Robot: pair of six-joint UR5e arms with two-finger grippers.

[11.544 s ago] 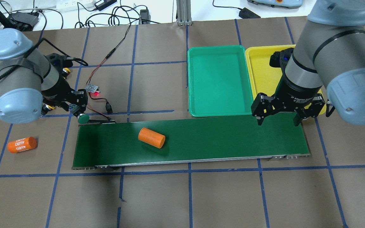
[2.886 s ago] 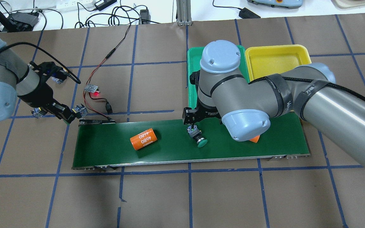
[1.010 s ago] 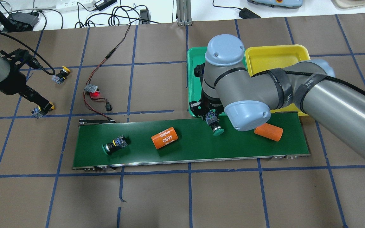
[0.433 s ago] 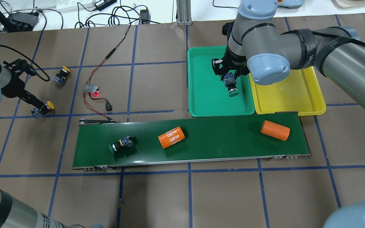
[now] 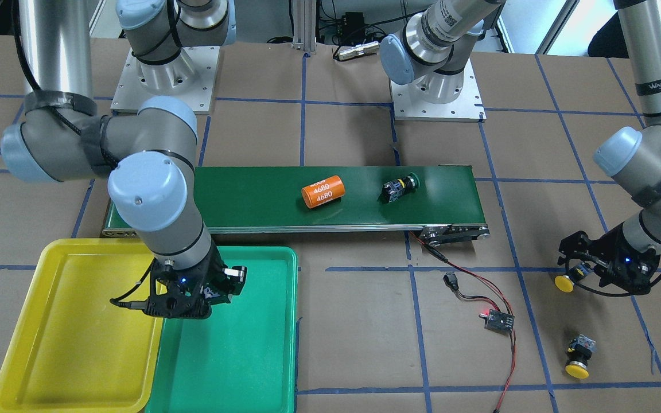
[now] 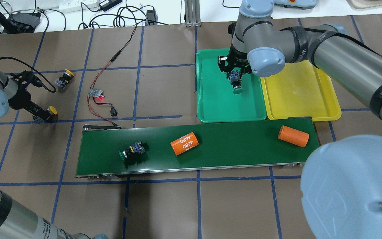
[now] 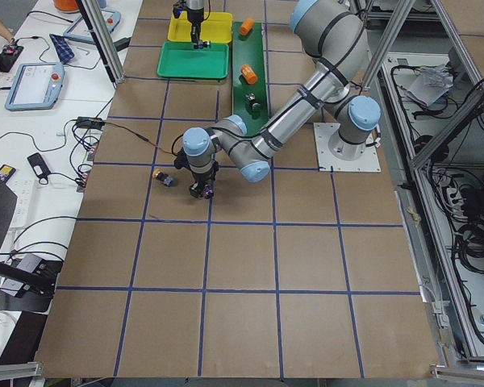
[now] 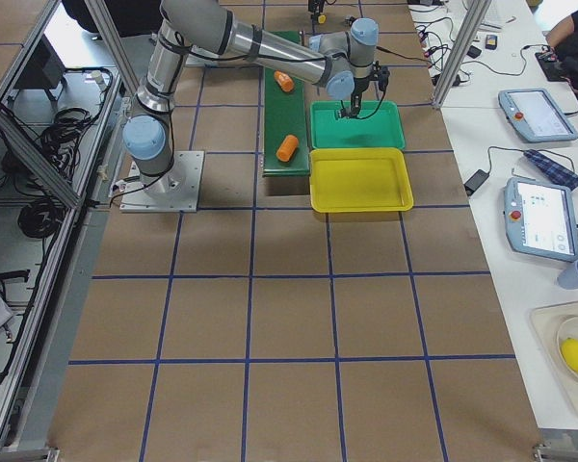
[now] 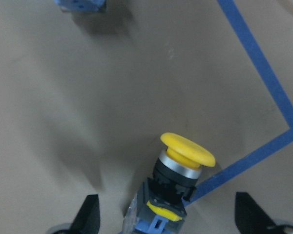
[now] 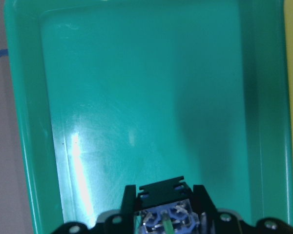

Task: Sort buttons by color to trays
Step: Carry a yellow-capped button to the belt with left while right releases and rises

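Note:
My right gripper [image 6: 235, 79] hangs over the green tray [image 6: 211, 103], shut on a green-capped button [image 6: 237, 87] that points cap-down; the right wrist view shows its blue contact block [image 10: 166, 219] between the fingers above the tray floor [image 10: 136, 97]. The yellow tray [image 6: 300, 96] next to it holds nothing. A second green button [image 6: 131, 151] lies on the belt. My left gripper [image 9: 168, 219] is open and low, its fingers [image 9: 90, 214] wide on either side of a yellow-capped button [image 6: 50, 111] on the table. Another yellow button [image 6: 63, 78] lies further back.
Two orange cylinders [image 6: 184, 143] [image 6: 293, 136] lie on the dark-green conveyor belt [image 6: 227, 149]. A small circuit board with a red light [image 6: 97, 94] and its wires sit left of the trays. Cables and power strips line the table's far edge.
My right gripper has carried the green button from above the belt to above the green tray. The belt has moved the cylinders and the lying green button rightward. The left gripper has moved away from the belt and come down.

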